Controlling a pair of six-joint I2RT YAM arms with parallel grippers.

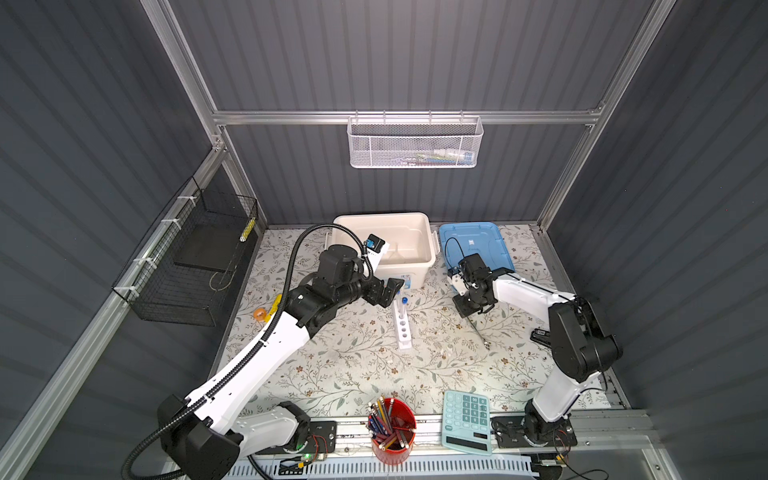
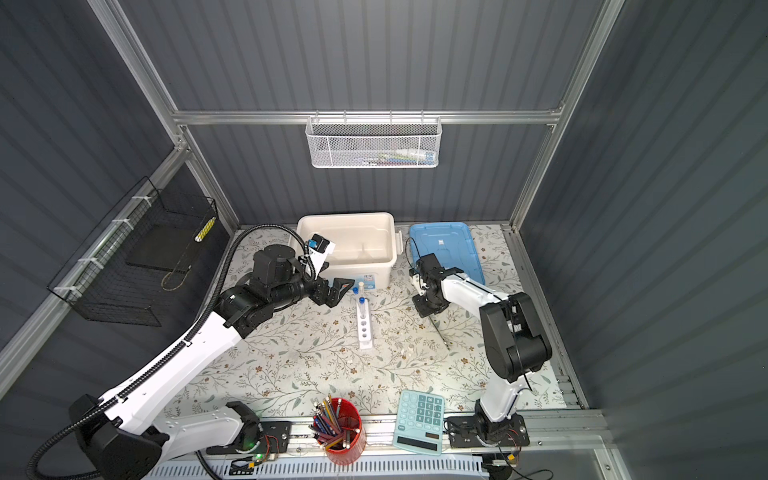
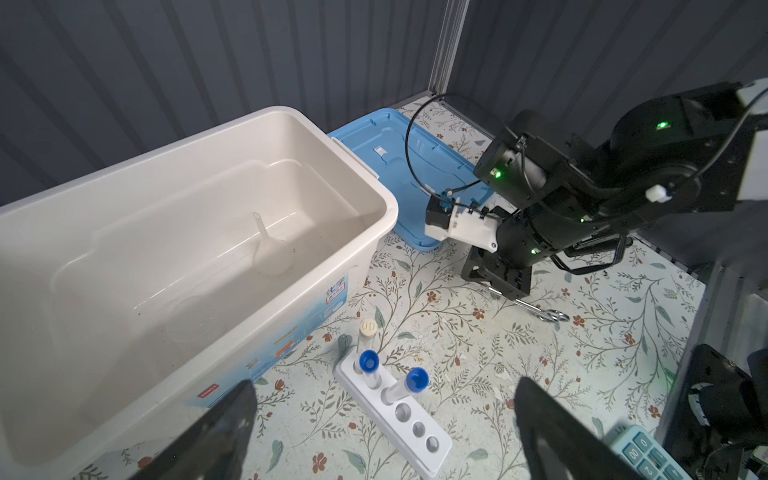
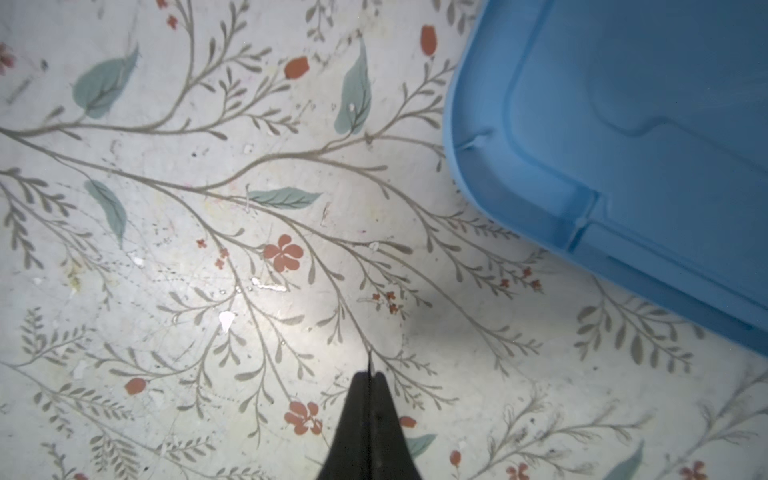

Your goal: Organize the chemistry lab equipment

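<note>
Top views, right gripper (image 1: pixel 468 311): closed tight over the far tip of the silver tool (image 1: pixel 479 333). I read it as a pinch on the tool, but I cannot tell whether the tool is off the mat (image 1: pixel 332 374).
Top views, tool axis: it runs from the jaws toward the near right, with the loop handles at the free end.
Top views, left gripper (image 2: pixel 340 291): spread wide and holding nothing, just beside the far end of the rack (image 2: pixel 364 328).
Top views, white bin (image 1: pixel 430 239): far and to the left of the right gripper. The blue lid (image 1: pixel 478 245) lies just beyond that gripper.
Left wrist, rack: 2 blue-capped test tubes (image 3: pixel 368 359) sit in it, 1 of them leaning. A cream-stoppered tube (image 3: pixel 368 328) stands behind them, and 3 holes are bare.
Left wrist, bin contents: a funnel (image 3: pixel 270 249) and a faint clear dish (image 3: pixel 193 320) on the bin floor.
Left wrist, tool: the handles are low at the mat and the tip is under the right gripper.
Right wrist, fingers (image 4: pixel 353 415): pressed together, with a thin metal sliver showing between them.
Next move, my judgement: the right arm is the nearer one. I would carry the tool left and away to the bin, keeping its trailing end clear of the rim and the tubes.
</note>
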